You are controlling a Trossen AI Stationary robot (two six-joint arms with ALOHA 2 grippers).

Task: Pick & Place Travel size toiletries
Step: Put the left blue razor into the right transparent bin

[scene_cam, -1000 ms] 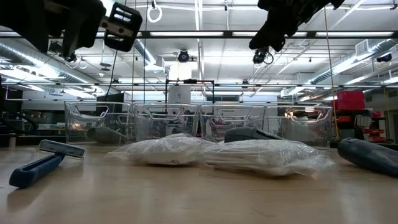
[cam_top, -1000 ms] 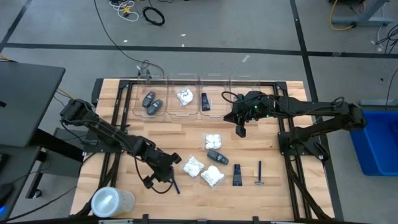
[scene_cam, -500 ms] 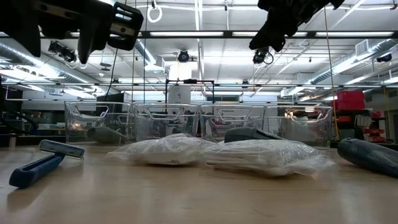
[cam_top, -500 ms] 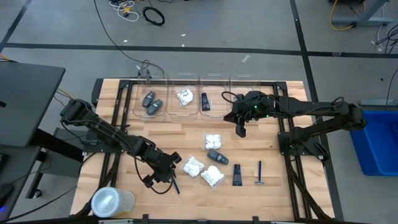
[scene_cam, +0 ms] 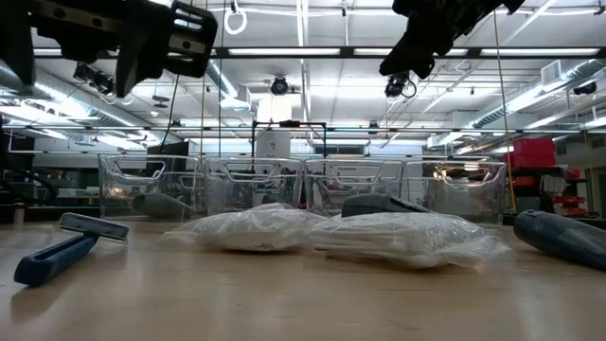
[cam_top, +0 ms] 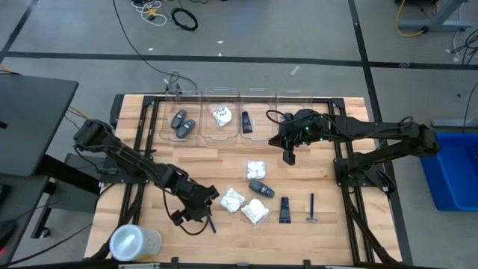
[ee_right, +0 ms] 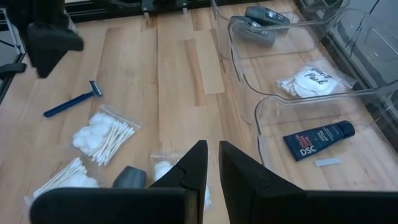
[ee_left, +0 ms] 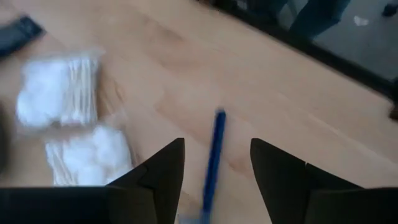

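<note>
Wooden bench [cam_top: 224,161] is what I'm working over, with four clear bins [cam_top: 236,119] lined up along the far edge.

So the blue razor [cam_top: 210,222] near the front left is lying flat on the wood, and my left gripper [cam_top: 196,214] is hanging right over it. From the left wrist cam the razor [ee_left: 212,158] sits between the two fingers [ee_left: 163,171], which are apart with nothing in them.

Just to the right of that are two cotton swab packets [cam_top: 231,199] and [cam_top: 255,212], lying side by side and looks like touching. Further right there's a dark grey oval case [cam_top: 261,187], a third packet [cam_top: 256,169] behind it, then a black tube [cam_top: 285,210] and a second razor [cam_top: 311,208] near the front right.

Bins so far: the leftmost one has two grey cases [cam_top: 182,123], the next has a white packet [cam_top: 222,116], the third a black tube [cam_top: 246,122]. I can't tell what's in the fourth from up top.

Right gripper [cam_top: 288,157] is parked up in the air just in front of the right-hand bins, fingers [ee_right: 189,168] nearly together, holding nothing.

Big translucent round container [cam_top: 134,243] sits at the front left corner, well apart from everything.
</note>
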